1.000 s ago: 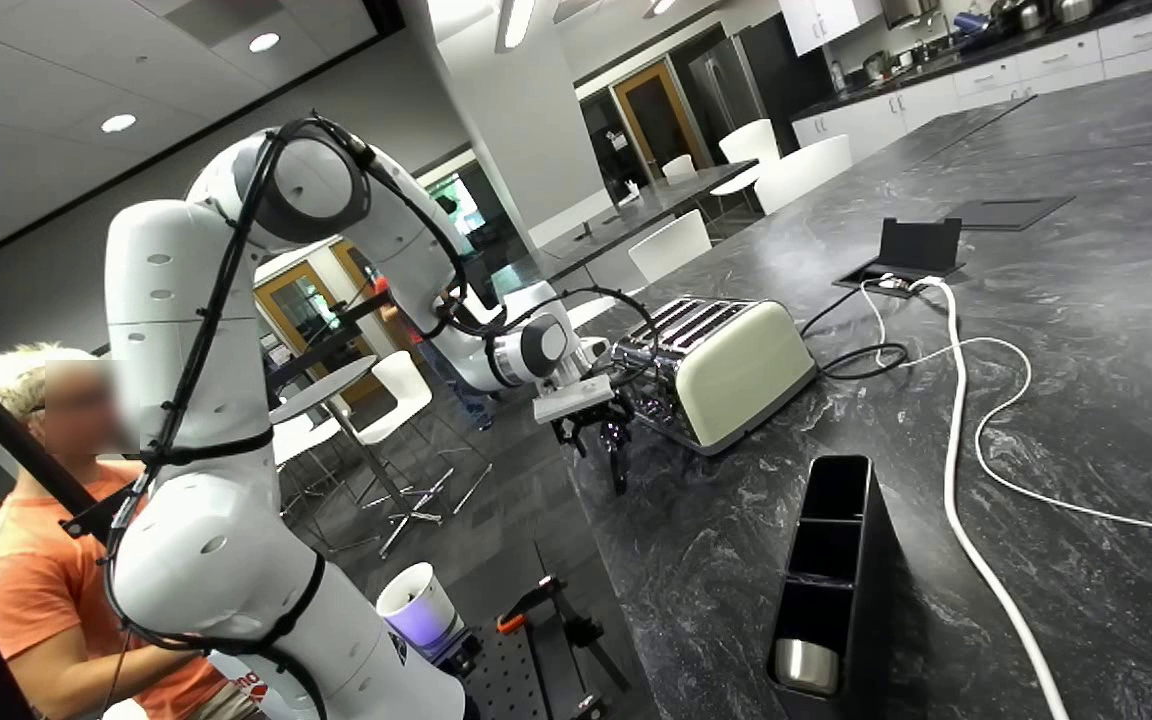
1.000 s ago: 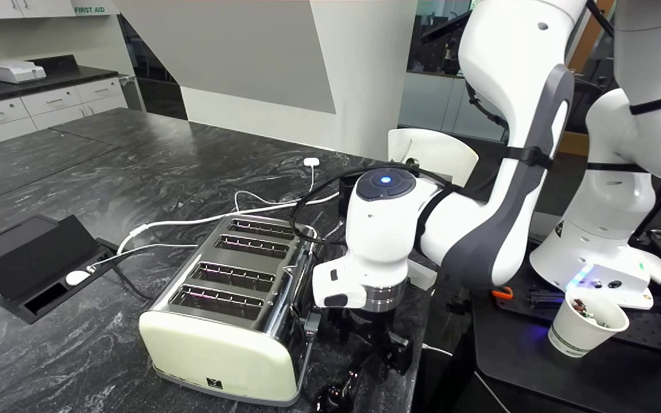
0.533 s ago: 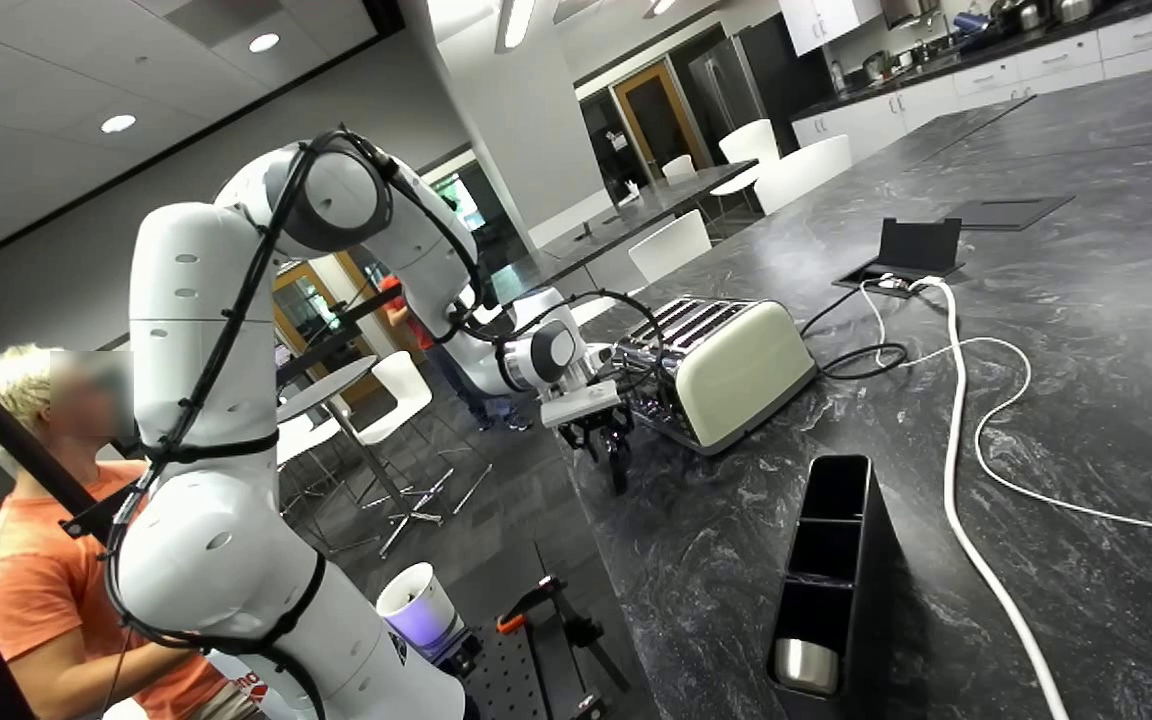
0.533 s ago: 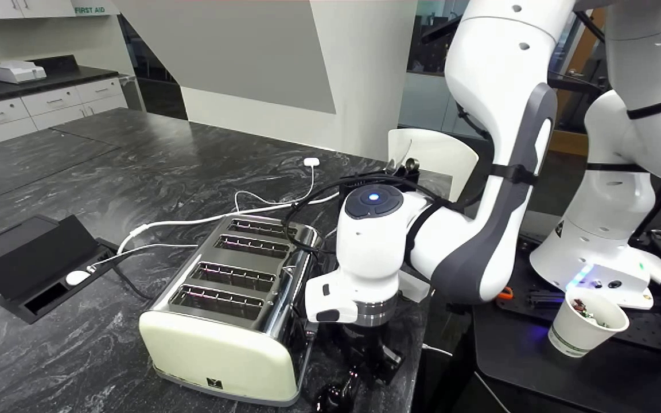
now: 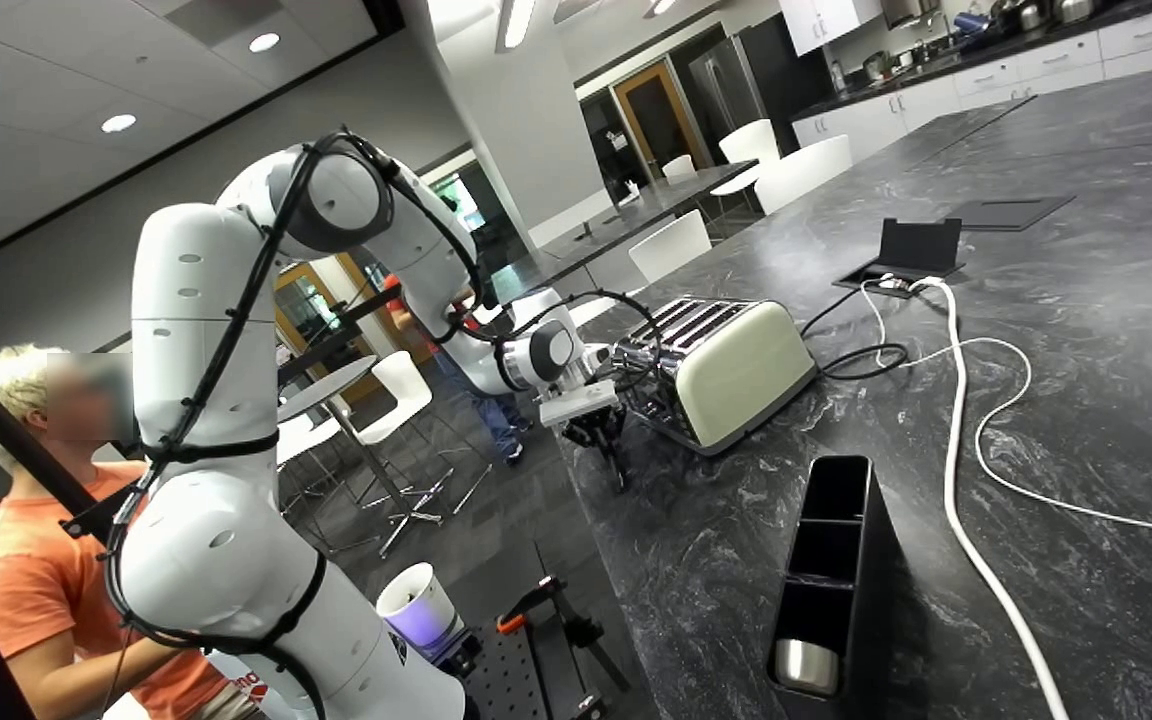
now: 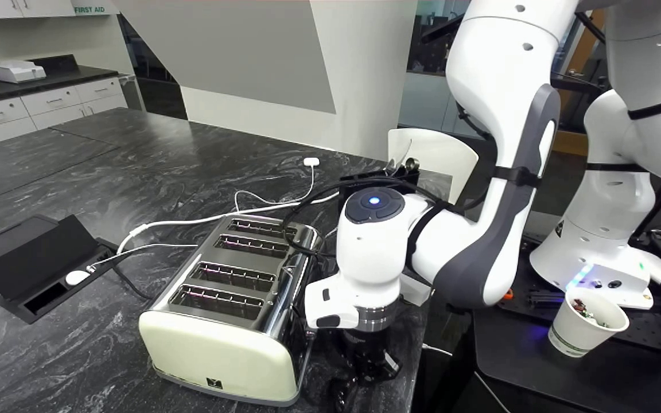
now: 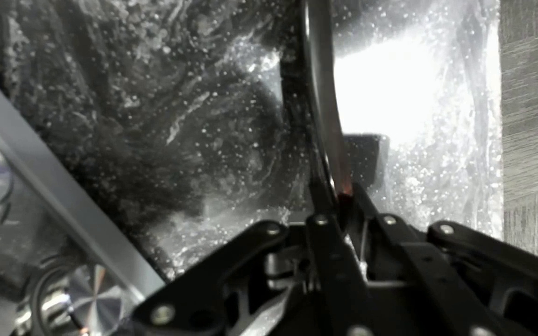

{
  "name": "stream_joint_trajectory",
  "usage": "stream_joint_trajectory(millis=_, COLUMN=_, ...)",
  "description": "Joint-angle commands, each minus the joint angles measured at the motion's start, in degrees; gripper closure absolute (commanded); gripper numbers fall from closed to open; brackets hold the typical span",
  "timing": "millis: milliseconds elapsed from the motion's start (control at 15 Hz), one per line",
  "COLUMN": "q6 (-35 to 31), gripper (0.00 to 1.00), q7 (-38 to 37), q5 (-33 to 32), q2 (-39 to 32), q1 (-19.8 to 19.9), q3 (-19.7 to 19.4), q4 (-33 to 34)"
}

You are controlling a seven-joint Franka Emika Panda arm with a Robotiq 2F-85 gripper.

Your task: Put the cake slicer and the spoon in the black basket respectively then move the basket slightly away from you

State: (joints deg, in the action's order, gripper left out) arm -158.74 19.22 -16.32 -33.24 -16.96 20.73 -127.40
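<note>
A glossy dark utensil, which looks like the spoon point(image 7: 326, 93), lies between the fingertips of my gripper point(image 7: 341, 193) in the wrist view. The jaws are narrowed around its handle. In an exterior view the gripper point(image 5: 614, 470) is low over the table between toaster and edge; its tips are dark and hard to make out. The black basket point(image 5: 876, 575), with several compartments, stands apart from the gripper. A silver metal piece point(image 5: 806, 665) sits in its end compartment; this may be the cake slicer, but only its end shows.
A cream four-slot toaster point(image 5: 746, 370) stands right beside the gripper. White cables point(image 5: 956, 450) run across the dark table past the basket. The table edge drops off on the gripper's other side. A paper cup point(image 6: 586, 324) stands by the robot base.
My gripper came down slightly and shifted over the utensil, then its fingers drew together around the handle. The utensil turned or slid a little. Basket and toaster stayed put.
</note>
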Motion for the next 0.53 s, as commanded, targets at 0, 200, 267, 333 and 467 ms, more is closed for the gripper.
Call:
stream_joint_trajectory(millis=0, q6=2.57, gripper=1.0, q7=0.45, q5=0.56, q2=1.95, q1=-0.42, q3=0.02, q4=-0.45)
stream_joint_trajectory(millis=200, q6=3.65, gripper=0.98, q7=-0.85, q5=1.45, q2=4.99, q1=-0.31, q3=0.5, q4=-2.57)
stream_joint_trajectory(millis=267, q6=4.03, gripper=0.98, q7=-1.41, q5=1.66, q2=6.4, q1=-0.38, q3=0.61, q4=-3.51)
stream_joint_trajectory(millis=333, q6=4.32, gripper=0.98, q7=-2.12, q5=2.07, q2=7.99, q1=-0.37, q3=0.83, q4=-4.62)
stream_joint_trajectory(millis=467, q6=5.49, gripper=0.98, q7=-2.2, q5=3.87, q2=11.3, q1=0.35, q3=2.28, q4=-6.9)
